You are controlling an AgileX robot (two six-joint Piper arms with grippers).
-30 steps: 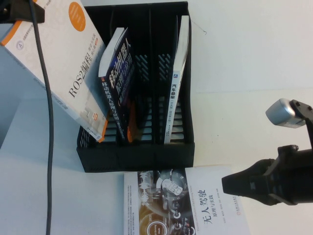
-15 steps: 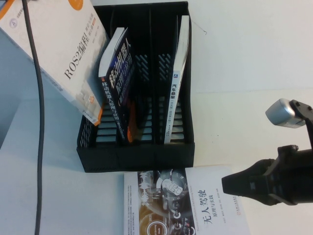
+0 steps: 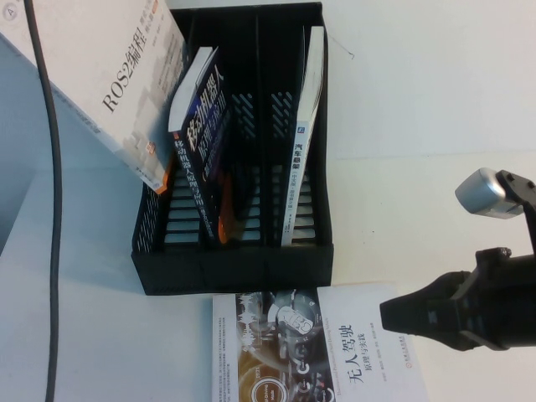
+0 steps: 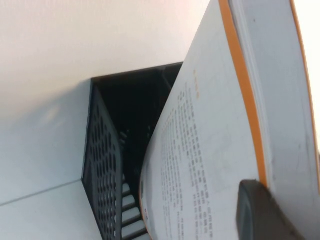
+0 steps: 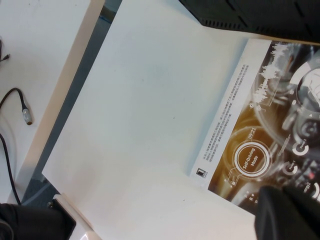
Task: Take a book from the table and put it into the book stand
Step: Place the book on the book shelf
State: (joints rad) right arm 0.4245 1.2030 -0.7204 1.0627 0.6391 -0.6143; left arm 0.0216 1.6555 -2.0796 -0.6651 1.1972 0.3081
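Note:
My left gripper (image 4: 274, 201) is shut on a white book with an orange edge, the ROS2 book (image 3: 126, 75), and holds it tilted over the left end of the black book stand (image 3: 234, 270). One dark finger (image 4: 256, 212) presses on the book's back cover (image 4: 210, 140). In the high view the book's lower corner hangs at the stand's left compartment; the gripper itself is out of that view. My right gripper (image 3: 392, 316) is shut and empty, hovering at the right over the edge of a book lying flat on the table (image 3: 310, 347).
A dark blue book (image 3: 201, 142) leans in the stand's middle, and a white book (image 3: 303, 134) stands in its right compartment. My left arm's cable (image 3: 52, 209) hangs down the left side. The table's edge and a loose cable (image 5: 20, 107) show in the right wrist view.
The ROS2 book has moved up and toward the far left, and its lower corner has risen along the stand's left compartment. The cable has shifted left. The right arm has not moved.

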